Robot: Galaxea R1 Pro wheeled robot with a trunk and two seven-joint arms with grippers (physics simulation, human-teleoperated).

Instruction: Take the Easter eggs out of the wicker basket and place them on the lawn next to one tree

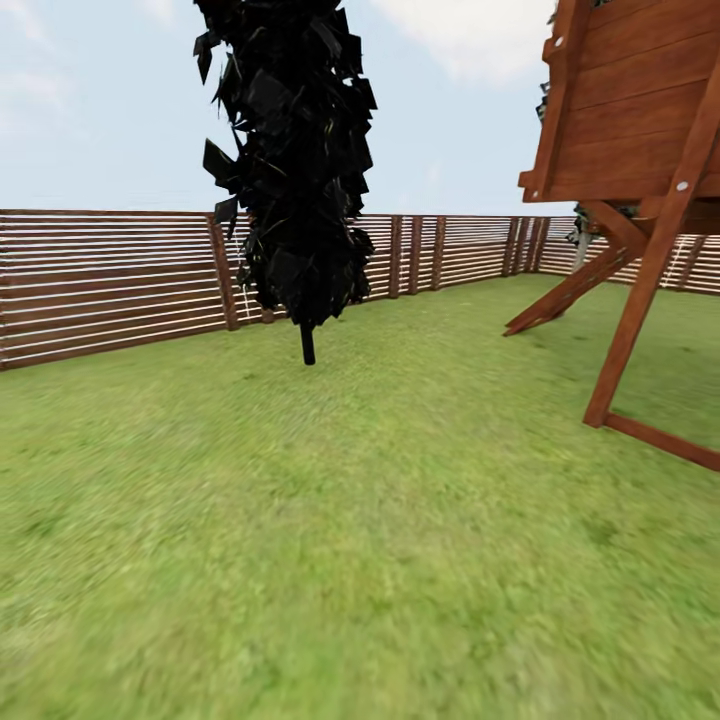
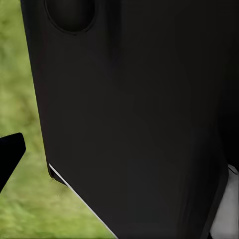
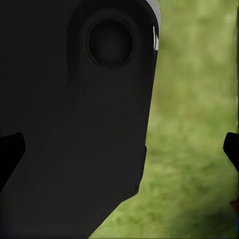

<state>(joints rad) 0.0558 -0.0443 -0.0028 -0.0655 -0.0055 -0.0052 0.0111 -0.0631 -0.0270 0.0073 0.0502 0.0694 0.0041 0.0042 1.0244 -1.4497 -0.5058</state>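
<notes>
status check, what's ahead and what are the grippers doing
Grippers: fingertips at wrist view edges, state unclear. Lawn ahead, no basket or eggs seen. Dark conifer by the slat fence; wooden play frame on the right.

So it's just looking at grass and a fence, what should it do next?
Probably turn the base to look around. The head view holds lawn, a slat fence, a dark conifer and a wooden play frame, none of them the basket or eggs it needs, so searching comes first.
</notes>
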